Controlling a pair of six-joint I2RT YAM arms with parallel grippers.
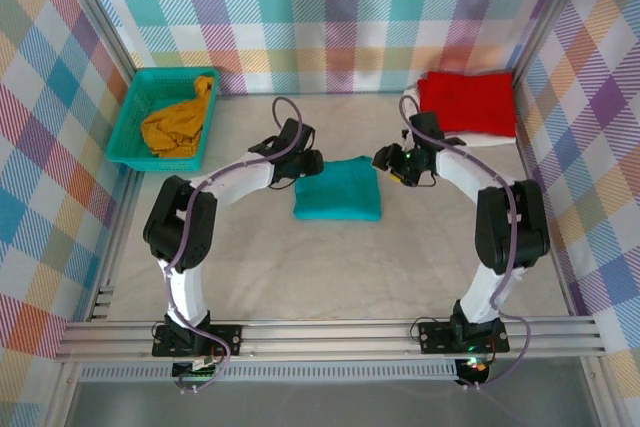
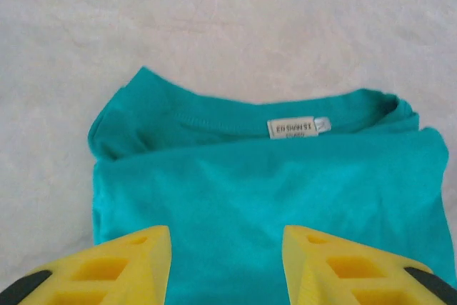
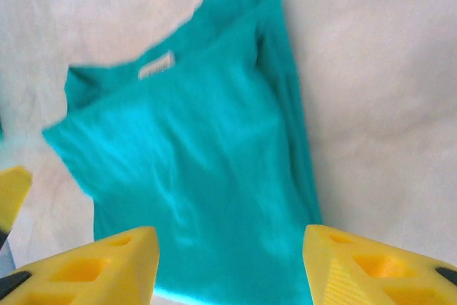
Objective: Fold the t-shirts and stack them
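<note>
Teal t-shirt [image 1: 338, 202] lay in the middle of the table [image 1: 300, 277], folded to a tidy rectangle, cloth smooth, neckline and white neck label [image 2: 291, 128] showing along one edge. Left gripper [image 1: 312, 163] hung at its left edge, right gripper [image 1: 385, 159] at its right. Both had yellow fingers [image 2: 136, 255] apart, gripping nothing
</note>
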